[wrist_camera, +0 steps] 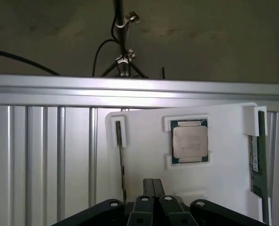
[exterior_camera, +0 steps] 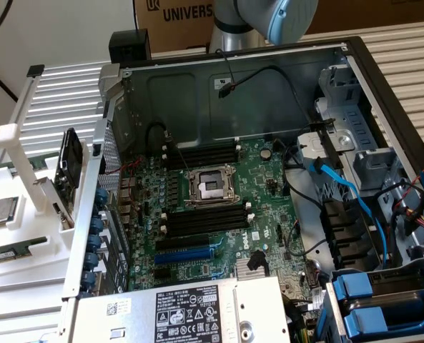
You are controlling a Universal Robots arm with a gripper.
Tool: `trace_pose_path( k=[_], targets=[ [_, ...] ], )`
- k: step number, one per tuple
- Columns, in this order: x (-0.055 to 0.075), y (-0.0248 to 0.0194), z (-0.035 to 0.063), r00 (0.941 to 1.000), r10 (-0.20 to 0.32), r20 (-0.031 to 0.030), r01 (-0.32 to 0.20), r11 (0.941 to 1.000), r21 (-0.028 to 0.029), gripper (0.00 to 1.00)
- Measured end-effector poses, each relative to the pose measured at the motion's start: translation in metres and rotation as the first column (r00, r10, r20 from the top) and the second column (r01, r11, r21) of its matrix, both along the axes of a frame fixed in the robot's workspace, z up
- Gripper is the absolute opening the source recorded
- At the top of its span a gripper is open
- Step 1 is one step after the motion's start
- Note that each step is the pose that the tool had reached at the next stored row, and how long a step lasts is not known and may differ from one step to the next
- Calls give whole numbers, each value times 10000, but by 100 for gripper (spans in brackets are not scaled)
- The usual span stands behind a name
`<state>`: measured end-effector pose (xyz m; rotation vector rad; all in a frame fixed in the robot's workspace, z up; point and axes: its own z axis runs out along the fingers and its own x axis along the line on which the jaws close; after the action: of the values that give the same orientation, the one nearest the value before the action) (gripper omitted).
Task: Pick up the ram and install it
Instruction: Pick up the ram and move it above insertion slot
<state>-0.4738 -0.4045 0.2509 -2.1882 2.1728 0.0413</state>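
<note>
Off to one side of the clenched, empty gripper (wrist_camera: pixel 152 188), the ram (wrist_camera: pixel 257 160) sits in the white tray (wrist_camera: pixel 144 146).

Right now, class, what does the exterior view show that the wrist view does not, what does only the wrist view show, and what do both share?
Only the exterior view shows the open computer case, its motherboard with empty black slots, and the arm. Only the wrist view shows the claw and a dark stand beyond the table. Both show the white holder, the processor chip and the ram on it, and the ribbed metal table.
</note>
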Motion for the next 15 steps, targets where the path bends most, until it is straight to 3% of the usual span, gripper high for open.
trace_pose_path(
  k=[14,15],
  targets=[
    [0,-111,-233,10000,1,2,-1,10000,0,11],
    [0,-140,-238,10000,1,-1,-1,10000,-3,11]
  ],
)
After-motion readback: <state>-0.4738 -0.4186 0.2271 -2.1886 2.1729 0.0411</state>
